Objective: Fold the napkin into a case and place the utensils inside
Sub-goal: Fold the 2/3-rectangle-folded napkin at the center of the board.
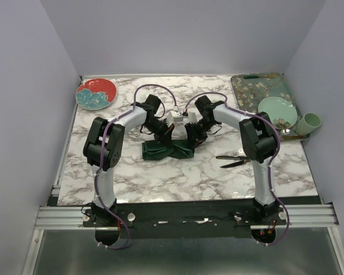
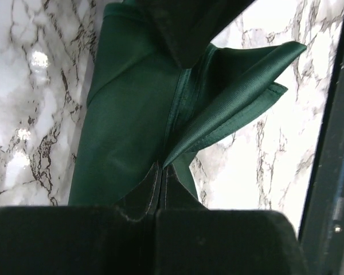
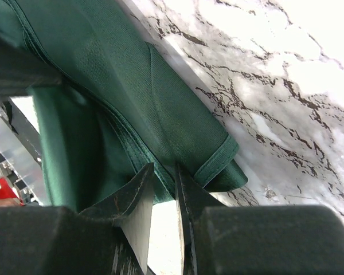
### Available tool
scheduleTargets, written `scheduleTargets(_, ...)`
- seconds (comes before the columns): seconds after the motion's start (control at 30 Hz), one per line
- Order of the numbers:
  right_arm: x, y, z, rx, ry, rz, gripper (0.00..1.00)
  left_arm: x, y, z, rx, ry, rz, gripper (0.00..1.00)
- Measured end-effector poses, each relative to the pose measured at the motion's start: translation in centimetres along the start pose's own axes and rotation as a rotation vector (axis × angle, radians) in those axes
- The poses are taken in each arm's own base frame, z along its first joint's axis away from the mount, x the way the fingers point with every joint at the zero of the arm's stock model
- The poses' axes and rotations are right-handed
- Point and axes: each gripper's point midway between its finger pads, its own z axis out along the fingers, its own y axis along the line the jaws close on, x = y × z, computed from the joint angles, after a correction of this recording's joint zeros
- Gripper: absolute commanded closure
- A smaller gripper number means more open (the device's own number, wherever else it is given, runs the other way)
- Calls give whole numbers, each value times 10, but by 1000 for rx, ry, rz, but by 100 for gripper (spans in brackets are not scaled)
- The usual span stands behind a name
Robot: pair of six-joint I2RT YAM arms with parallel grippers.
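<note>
The dark green napkin [image 1: 163,151] lies partly folded and bunched at the table's middle. My left gripper [image 1: 159,136] is at its middle, shut on a fold of the cloth [image 2: 132,114], with the jaws pressed together [image 2: 159,175]. My right gripper [image 1: 190,137] is at its far right edge, and its jaws stand narrowly apart [image 3: 163,171] with the hemmed edge of the napkin [image 3: 160,103] between the tips. A loose corner sticks up in the left wrist view. The two black utensils [image 1: 234,161] lie on the marble to the right of the napkin, by the right arm.
A red floral plate [image 1: 96,93] sits at the far left corner. A teal floral tray [image 1: 245,87] at the far right holds a pale green plate [image 1: 277,109]. A pale green cup [image 1: 309,122] stands beside it. Purple cables run along both arms.
</note>
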Motion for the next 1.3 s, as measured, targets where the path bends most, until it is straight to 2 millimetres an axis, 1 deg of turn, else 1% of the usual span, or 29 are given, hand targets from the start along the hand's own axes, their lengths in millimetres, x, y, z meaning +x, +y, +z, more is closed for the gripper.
scheduleTargets(0.17,0,0,0,0,1,-10,69,9,16,6,52,-13,-178,97)
scheduleTargets(0.23,0,0,0,0,1,-15,69,12,21,7,61,-16,-225,96)
scheduleTargets(0.43,-2,0,-1,0,-2,-39,68,14,22,6,82,-23,-309,95)
scheduleTargets(0.6,-4,-2,-5,18,-13,-81,67,19,22,10,97,-16,-361,95)
scheduleTargets(0.8,-6,-4,-6,31,-13,-118,68,22,15,12,130,-21,-406,98)
scheduleTargets(0.83,-5,-4,-6,31,-13,-127,68,26,11,14,142,-16,-424,98)
scheduleTargets(0.97,-5,-4,-5,26,-9,-157,68,33,-8,14,177,-10,-468,97)
scheduleTargets(1.1,-4,-3,-4,17,-7,-187,68,29,-17,10,194,-22,-499,96)
scheduleTargets(1.23,-4,-2,-4,13,-6,-209,68,25,-17,8,194,-29,-525,95)
scheduleTargets(1.3,-4,-2,-4,13,-7,-219,68,18,-14,5,189,-37,-527,94)
